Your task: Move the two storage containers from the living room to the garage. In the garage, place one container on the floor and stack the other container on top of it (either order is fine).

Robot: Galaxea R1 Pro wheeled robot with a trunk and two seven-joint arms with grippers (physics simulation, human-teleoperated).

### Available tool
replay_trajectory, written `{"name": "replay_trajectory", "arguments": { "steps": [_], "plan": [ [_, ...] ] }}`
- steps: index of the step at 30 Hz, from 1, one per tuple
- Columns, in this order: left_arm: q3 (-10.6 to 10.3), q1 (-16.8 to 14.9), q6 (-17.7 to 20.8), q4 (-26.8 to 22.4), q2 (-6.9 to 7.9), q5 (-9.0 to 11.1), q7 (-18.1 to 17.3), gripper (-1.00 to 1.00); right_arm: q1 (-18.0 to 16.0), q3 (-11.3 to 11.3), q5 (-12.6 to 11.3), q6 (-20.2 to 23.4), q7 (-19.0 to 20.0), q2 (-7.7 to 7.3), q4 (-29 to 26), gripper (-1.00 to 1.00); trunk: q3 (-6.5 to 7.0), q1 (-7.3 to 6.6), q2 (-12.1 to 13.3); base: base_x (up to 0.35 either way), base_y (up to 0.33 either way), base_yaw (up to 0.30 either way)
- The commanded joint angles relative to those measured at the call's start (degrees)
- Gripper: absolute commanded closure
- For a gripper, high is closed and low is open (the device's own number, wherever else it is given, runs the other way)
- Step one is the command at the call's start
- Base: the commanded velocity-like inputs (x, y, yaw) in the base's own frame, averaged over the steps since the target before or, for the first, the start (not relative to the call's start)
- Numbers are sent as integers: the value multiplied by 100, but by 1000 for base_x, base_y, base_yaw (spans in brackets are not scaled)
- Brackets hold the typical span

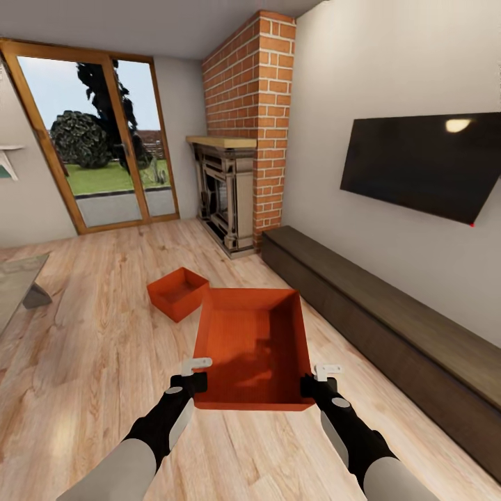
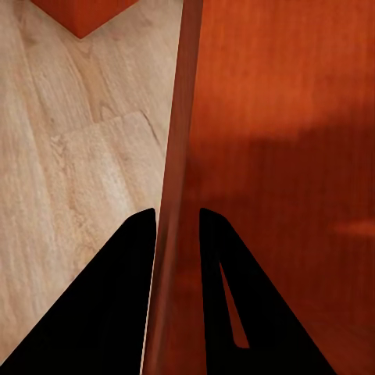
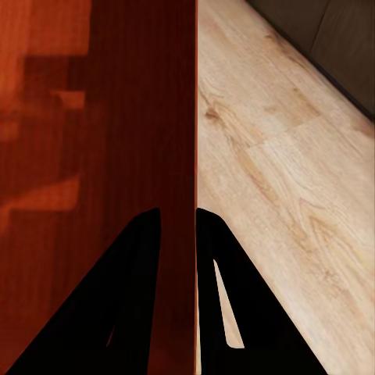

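In the living room, one orange-red storage container (image 1: 254,348) is held between my two arms, open top up, over the light wood plank floor. My left gripper (image 1: 197,383) is shut on its left wall near the front corner, one finger inside and one outside (image 2: 176,215). My right gripper (image 1: 311,385) is shut on the right wall (image 3: 193,117) the same way (image 3: 178,212). The other storage container (image 1: 178,293) rests on the planks just beyond, to the left; one corner of it (image 2: 82,14) shows in the left wrist view.
A long dark low cabinet (image 1: 390,313) runs along the right wall under a black TV (image 1: 424,167). The brick fireplace (image 1: 233,195) stands ahead, wood-framed glass doors (image 1: 104,146) at the back left, and a glass table (image 1: 17,285) at the left edge.
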Motion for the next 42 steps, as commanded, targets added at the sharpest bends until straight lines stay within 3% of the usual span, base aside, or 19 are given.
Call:
{"name": "replay_trajectory", "arguments": {
  "steps": [1,42],
  "plan": [
    [100,-3,42,-15,-2,-42,525,100,-1,-16,11,27,-86,-6,-20,100,3,0,-4,0,0,0],
    [98,-3,38,-6,1,-42,473,100,0,-15,11,27,-77,-6,-20,100,374,0,-4,0,0,0]
  ]
}}
